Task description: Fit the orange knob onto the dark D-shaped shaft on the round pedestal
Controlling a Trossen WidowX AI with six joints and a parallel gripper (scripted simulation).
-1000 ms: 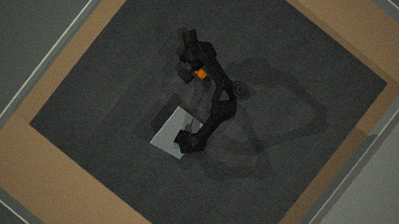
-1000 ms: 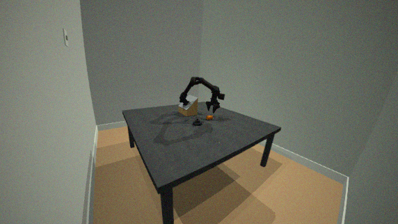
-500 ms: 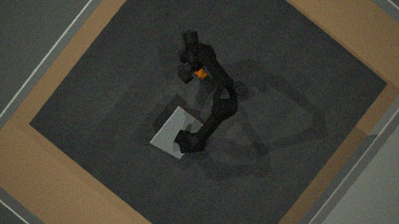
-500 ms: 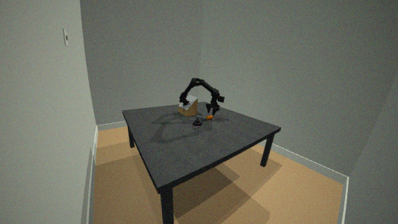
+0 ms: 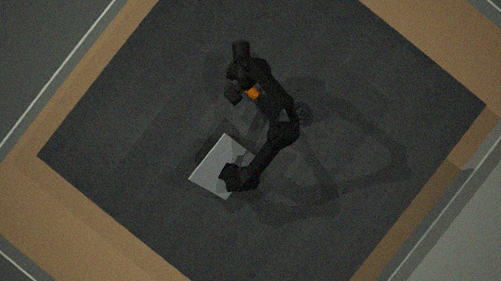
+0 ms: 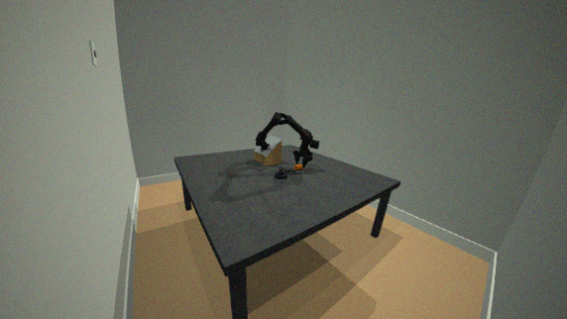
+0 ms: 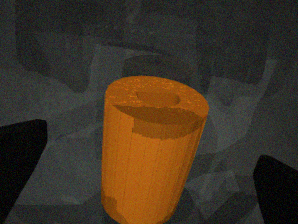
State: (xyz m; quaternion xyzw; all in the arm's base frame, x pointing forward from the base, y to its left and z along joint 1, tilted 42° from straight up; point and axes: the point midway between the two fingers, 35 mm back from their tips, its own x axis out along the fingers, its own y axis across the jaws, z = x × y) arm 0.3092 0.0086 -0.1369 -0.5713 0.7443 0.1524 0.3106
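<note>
The orange knob (image 5: pixel 253 93) (image 6: pixel 298 167) (image 7: pixel 150 165) lies on its side on the table. In the wrist view its end face with the hole points toward the top of the picture; the hole's flat side is hard to make out. My gripper (image 6: pixel 302 161) (image 7: pixel 154 150) is open, low over the knob, with one finger on each side of it and a gap to both. The round dark pedestal (image 5: pixel 304 113) (image 6: pixel 281 175) stands apart from the knob, to its right in the top view. Its shaft is small and dark there, and its flat side cannot be seen.
A block with a pale sloped top (image 5: pixel 211 165) (image 6: pixel 271 158) and wooden sides stands under the arm's base. The arm arches from there over the dark table (image 5: pixel 129 139) (image 6: pixel 278 213). Arm shadows cross the table around the pedestal.
</note>
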